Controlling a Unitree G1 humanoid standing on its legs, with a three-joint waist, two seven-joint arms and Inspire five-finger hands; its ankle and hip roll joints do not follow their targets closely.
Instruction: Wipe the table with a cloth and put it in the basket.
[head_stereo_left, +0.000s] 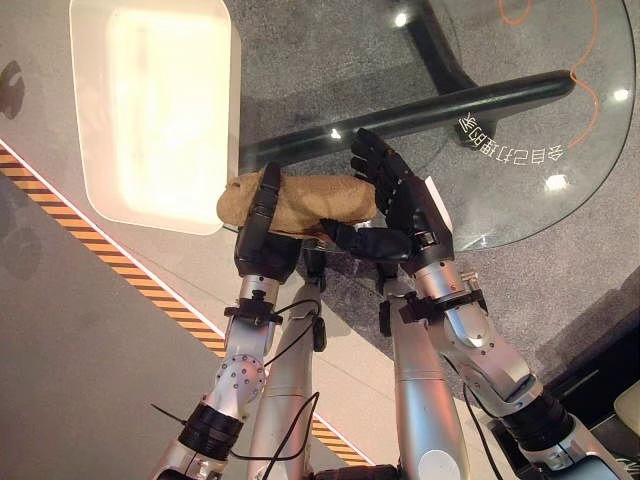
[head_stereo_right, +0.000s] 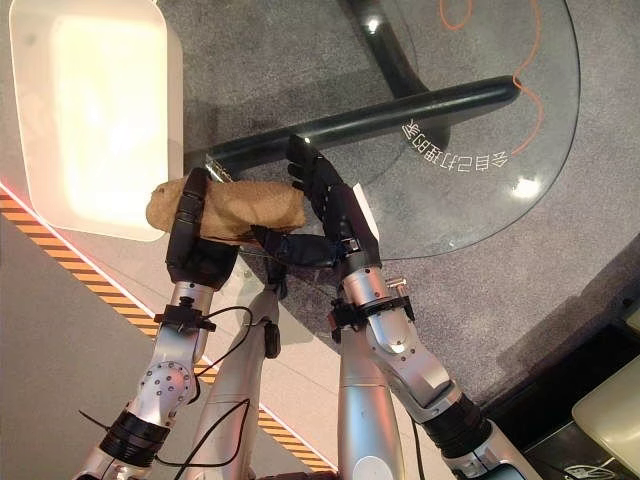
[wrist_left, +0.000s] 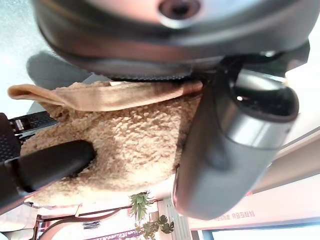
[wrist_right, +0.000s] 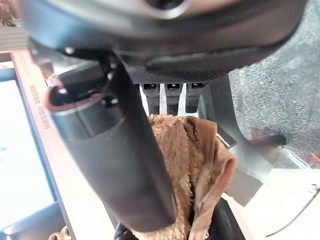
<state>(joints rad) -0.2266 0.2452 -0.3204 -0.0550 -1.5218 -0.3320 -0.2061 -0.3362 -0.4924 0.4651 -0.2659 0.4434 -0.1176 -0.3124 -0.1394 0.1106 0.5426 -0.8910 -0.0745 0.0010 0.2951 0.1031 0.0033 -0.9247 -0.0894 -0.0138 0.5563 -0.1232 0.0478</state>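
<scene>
A tan, fleecy cloth (head_stereo_left: 310, 203) is bunched into a roll and held up between both hands, just at the near rim of the round glass worktop (head_stereo_left: 520, 150) and beside the corner of a white rectangular basket (head_stereo_left: 155, 105) that sits to the left. The left hand (head_stereo_left: 262, 235) grips the left part of the roll: its thumb lies over the top of the cloth, and in the left wrist view its thumb (wrist_left: 232, 145) lies alongside the fleece (wrist_left: 125, 145) with a folded hem edge showing near the palm. The right hand (head_stereo_right: 335, 225) is at the right end of the roll, its fingers (head_stereo_right: 310, 170) held fairly straight and spread, rising past the cloth's end, while its thumb (head_stereo_left: 365, 240) reaches along the near side of the cloth toward the left hand. In the right wrist view the cloth (wrist_right: 195, 165) sits folded between the thumb (wrist_right: 120, 165) and the fingertips (wrist_right: 172, 97). A dark tubular table leg (head_stereo_left: 420, 115) shows through the glass, above grey carpet
</scene>
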